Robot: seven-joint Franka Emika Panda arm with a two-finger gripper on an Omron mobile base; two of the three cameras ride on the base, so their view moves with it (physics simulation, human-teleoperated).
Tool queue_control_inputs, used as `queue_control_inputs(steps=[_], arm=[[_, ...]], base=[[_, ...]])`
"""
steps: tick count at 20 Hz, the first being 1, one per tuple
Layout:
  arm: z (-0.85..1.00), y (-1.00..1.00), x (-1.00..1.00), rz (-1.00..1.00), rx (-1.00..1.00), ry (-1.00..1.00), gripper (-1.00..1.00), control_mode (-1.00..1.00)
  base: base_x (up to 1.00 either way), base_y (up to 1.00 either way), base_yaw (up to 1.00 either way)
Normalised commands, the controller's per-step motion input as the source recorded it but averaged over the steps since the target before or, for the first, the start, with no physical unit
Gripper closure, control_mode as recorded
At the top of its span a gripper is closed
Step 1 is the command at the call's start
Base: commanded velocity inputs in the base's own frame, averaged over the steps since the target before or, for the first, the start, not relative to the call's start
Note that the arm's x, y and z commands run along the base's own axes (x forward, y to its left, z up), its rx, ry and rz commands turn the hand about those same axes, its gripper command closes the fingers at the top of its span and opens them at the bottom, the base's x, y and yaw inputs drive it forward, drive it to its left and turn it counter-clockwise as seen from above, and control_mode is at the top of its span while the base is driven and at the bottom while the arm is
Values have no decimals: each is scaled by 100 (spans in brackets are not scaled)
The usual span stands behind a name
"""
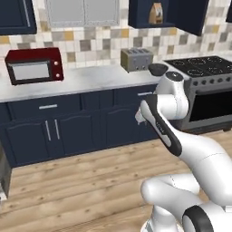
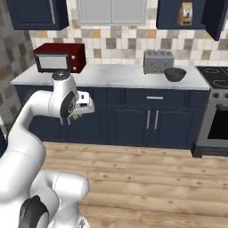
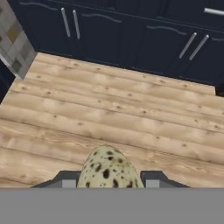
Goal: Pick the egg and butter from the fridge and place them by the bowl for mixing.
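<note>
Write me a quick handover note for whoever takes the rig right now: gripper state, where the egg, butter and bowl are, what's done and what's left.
Gripper: shut on the egg, a speckled one, held over the wooden floor in front of the navy cabinets.
Bowl: on the counter, right of the toaster, near the stove.
Done: egg picked up.
Left: carry the egg to the counter and set it by the bowl, then fetch the butter and place it there too.

Egg (image 3: pixel 109 170) bottom cut off
</note>
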Motion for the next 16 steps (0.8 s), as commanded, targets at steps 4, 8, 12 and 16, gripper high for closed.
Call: queue_control_inputs(steps=[4,8,12,16], arm=[[0,0,0,0,0,0,100,100],[0,0,0,0,0,0,100,100],[0,0,0,0,0,0,100,100],[0,0,0,0,0,0,100,100]], base=[[76,-37,4],[78,-35,5],[77,-37,4],[73,-40,2]])
